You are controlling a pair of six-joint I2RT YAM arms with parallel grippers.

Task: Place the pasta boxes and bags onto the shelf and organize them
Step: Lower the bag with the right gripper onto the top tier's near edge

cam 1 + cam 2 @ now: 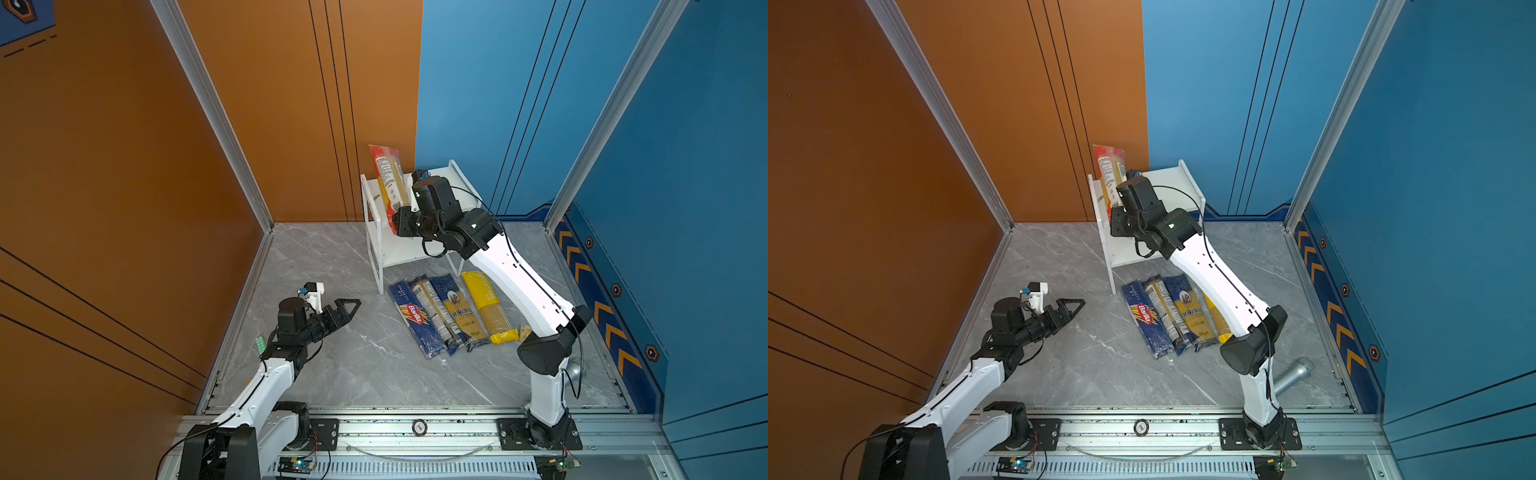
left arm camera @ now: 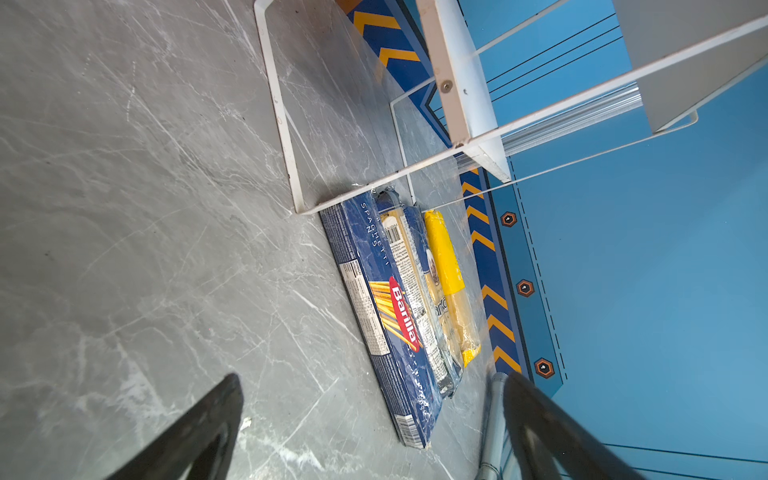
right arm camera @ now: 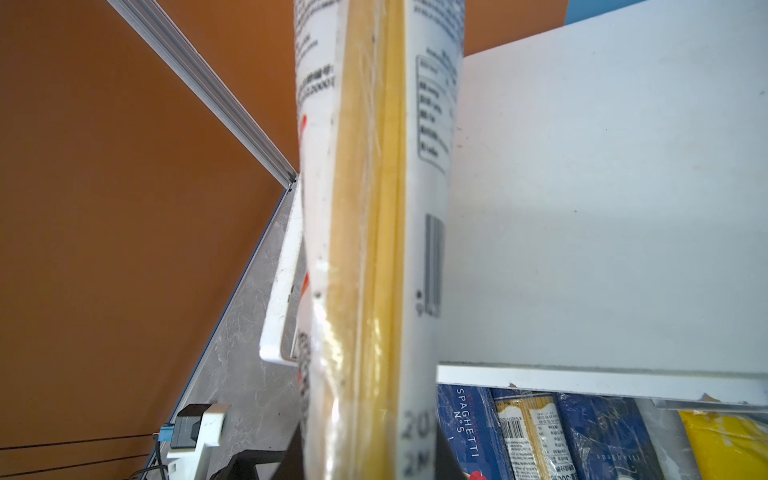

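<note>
Mostly, the red-ended pack hides the right end effector in the right wrist view.

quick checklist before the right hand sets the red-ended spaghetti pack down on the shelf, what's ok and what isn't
1. Grip: the right hand is shut on the red-ended pack near its lower end: ok.
2. Pack lying flat: not ok, it stands nearly upright at one end of the shelf.
3. Top board bare: ok in the right wrist view.
4. Pack's lower end resting on a board: cannot tell.
5. Left hand out of the way: ok, it is open and empty above the table, away from the shelf.
6. Other four packs: ok, flat on the table in front of the shelf.
</note>
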